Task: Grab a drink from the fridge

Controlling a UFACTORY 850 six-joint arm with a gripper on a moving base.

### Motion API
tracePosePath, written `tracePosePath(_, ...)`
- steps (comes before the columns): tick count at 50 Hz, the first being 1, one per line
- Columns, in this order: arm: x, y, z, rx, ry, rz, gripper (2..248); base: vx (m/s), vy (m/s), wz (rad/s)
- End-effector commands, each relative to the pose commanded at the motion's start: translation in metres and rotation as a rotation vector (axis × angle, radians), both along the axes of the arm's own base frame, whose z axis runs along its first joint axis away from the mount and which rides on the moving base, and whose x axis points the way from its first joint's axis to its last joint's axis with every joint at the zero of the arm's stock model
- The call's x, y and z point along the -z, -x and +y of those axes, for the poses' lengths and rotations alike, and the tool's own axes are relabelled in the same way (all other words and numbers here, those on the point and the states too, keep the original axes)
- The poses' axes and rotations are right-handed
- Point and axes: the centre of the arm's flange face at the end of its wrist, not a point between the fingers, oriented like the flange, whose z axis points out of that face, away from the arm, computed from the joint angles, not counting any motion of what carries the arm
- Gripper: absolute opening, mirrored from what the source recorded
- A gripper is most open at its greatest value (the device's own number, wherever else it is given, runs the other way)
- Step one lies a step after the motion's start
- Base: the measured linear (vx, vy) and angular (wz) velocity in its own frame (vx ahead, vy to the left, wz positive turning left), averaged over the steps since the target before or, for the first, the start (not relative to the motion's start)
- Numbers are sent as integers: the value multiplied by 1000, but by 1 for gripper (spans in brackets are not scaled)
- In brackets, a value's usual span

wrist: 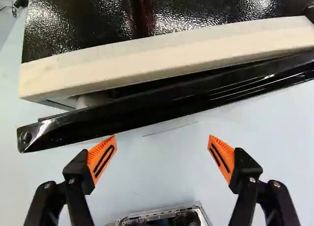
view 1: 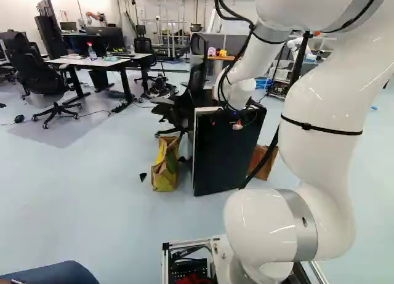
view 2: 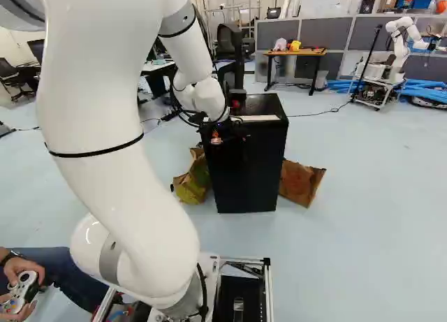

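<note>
The black fridge (view 2: 248, 161) stands upright ahead of the arm, also seen in the left base view (view 1: 225, 154). My gripper (view 2: 218, 135) is at the upper part of its front. In the wrist view my gripper (wrist: 162, 138) is open, its orange pads wide apart with only floor seen between them. Ahead of it run the top edge of the black door (wrist: 162, 101) and, behind that, the fridge's pale front rim (wrist: 167, 57). A narrow dark gap parts door and rim, wider toward one end. One fingertip overlaps the door's outer edge; touching I cannot tell. No drink shows.
Brown paper bags (view 1: 165, 173) (view 2: 300, 182) stand on both sides of the fridge. A black office chair (view 1: 184, 102) is close behind it. Desks (view 1: 98, 61) and another robot (view 2: 399, 46) are farther back. A person's hands with a controller (view 2: 21, 287) are beside the base.
</note>
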Motion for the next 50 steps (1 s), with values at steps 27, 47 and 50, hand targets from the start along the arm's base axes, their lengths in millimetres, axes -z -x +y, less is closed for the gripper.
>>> tracePosePath(27, -2, -6, 2, -5, 7, -42, 247, 0, 0, 0)
tracePosePath(47, -5, -10, 1, -5, 14, -89, 247, 0, 0, 0)
tracePosePath(50, -5, -10, 1, -5, 15, -91, 247, 0, 0, 0)
